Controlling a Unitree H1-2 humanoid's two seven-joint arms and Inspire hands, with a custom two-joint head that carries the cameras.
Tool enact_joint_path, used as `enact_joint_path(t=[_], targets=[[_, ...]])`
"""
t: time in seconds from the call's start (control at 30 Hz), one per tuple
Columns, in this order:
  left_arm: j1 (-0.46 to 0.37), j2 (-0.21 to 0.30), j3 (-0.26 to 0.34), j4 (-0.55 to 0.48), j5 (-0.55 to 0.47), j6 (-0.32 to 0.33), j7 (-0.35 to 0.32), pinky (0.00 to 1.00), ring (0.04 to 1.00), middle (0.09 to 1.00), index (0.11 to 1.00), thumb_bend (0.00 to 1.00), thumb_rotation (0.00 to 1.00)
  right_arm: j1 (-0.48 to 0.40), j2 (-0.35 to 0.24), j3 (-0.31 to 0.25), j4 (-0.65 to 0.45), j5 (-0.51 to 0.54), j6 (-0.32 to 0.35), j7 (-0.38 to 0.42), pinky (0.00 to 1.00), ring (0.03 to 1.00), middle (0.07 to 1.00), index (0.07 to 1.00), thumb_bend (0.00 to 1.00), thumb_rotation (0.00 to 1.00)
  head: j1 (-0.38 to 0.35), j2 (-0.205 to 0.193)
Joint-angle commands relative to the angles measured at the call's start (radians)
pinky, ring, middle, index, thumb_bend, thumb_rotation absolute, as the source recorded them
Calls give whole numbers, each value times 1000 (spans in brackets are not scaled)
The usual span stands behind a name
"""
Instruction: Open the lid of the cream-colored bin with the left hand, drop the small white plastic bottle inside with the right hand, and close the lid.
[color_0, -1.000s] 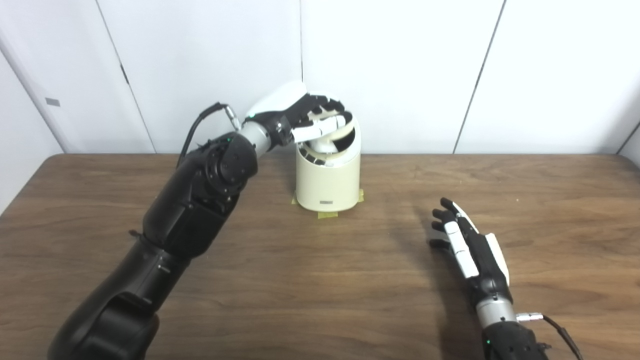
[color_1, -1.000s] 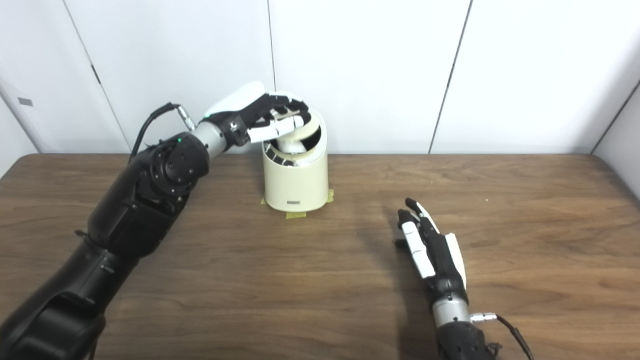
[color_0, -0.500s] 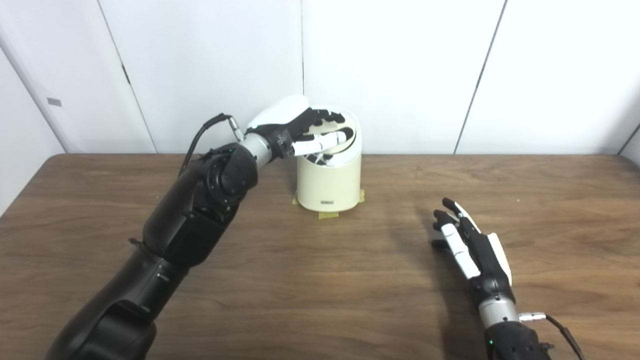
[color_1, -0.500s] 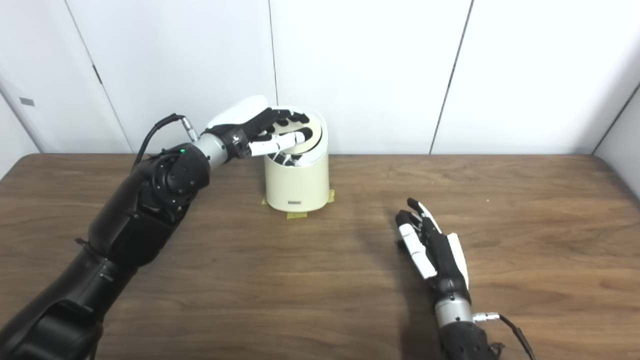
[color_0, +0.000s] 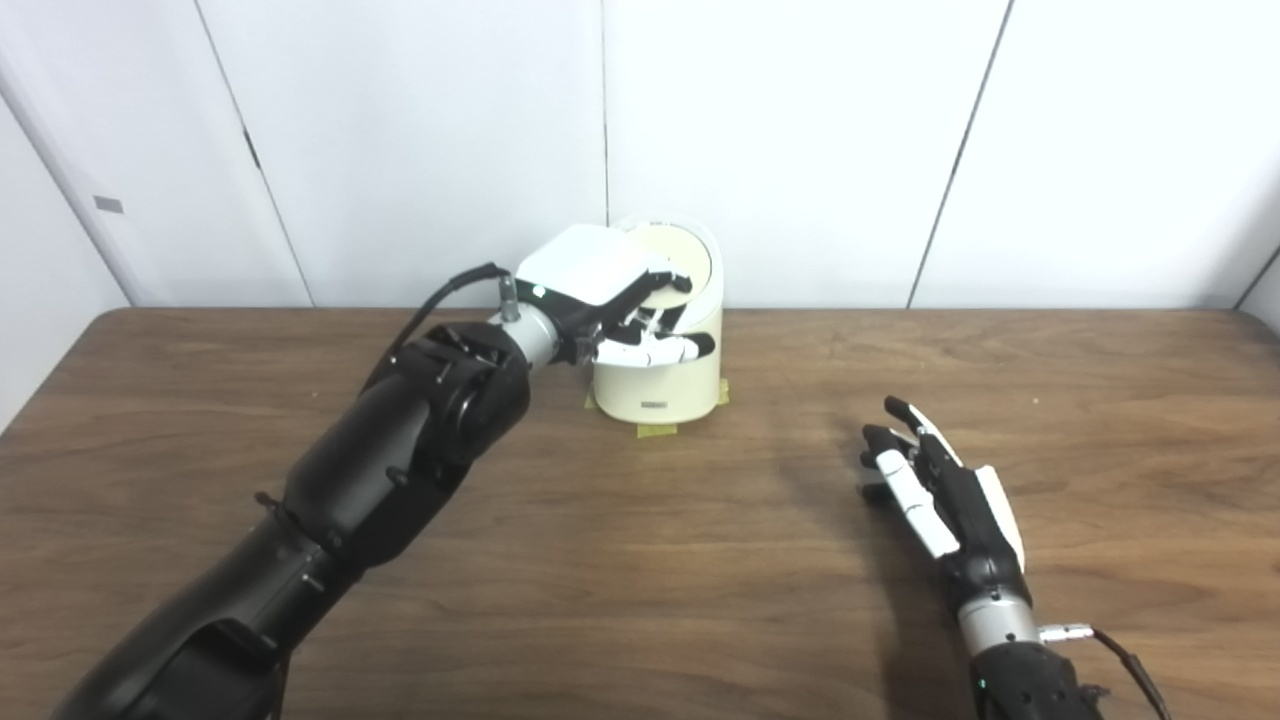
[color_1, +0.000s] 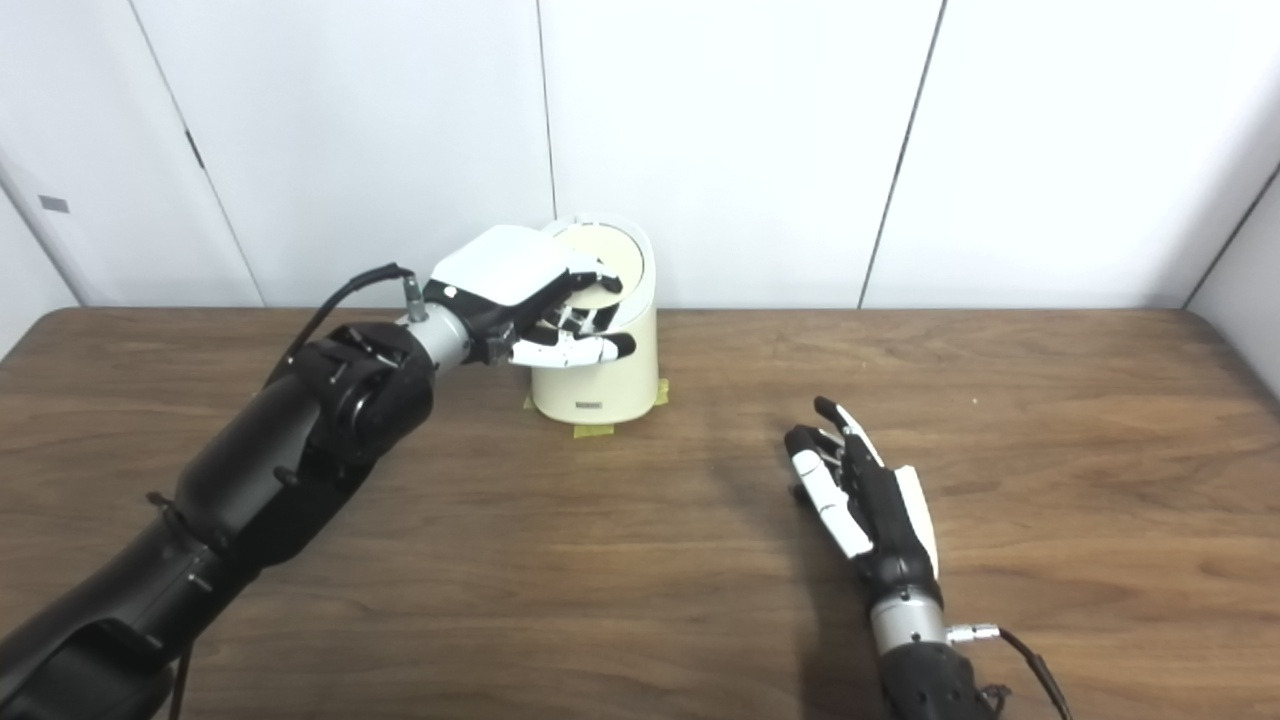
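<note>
Against the bin (color_0: 660, 375), on its left and front, the left hand (color_0: 600, 290) reached palm down, its fingers (color_0: 668, 350) loosely curled and apart over the rim, clasping nothing. Well to the bin's front right, the right hand (color_0: 940, 490) hung on edge above the table (color_0: 640, 560) with fingers spread and empty. Brown wood grain covered the table; white wall panels (color_0: 800, 140) stood behind the bin. Cream and cylindrical, the bin sat on yellow tape tabs (color_0: 656, 431) with its round lid (color_0: 675, 258) down, sloping forward.

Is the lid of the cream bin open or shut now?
Shut: the lid lies down on the cream bin, no opening shows; the left hand rests at its front edge.
</note>
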Motion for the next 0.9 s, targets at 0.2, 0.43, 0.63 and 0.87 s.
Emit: enact_joint_path(t=[0.2, 0.43, 0.63, 0.87], targets=[[12, 18, -22, 18, 86, -39, -61, 985, 907, 876, 853, 519, 946, -26, -6, -2, -33, -2, 0, 9, 612, 746, 799, 903, 365, 815, 1, 4], [21, 11, -23, 19, 120, -36, -100, 986, 911, 876, 854, 521, 976, -24, -4, -7, -40, 2, 1, 13, 606, 746, 794, 904, 369, 814, 0, 8], [25, 7, -22, 25, 124, -39, -121, 961, 897, 871, 854, 530, 1000, -22, -4, -10, -41, 5, 4, 15, 614, 748, 789, 903, 372, 811, -1, 10], [49, 13, 16, 5, 93, -45, -86, 909, 869, 844, 837, 535, 986, -21, -5, -8, -48, 2, 12, 17, 598, 722, 789, 902, 373, 808, -1, 12]])
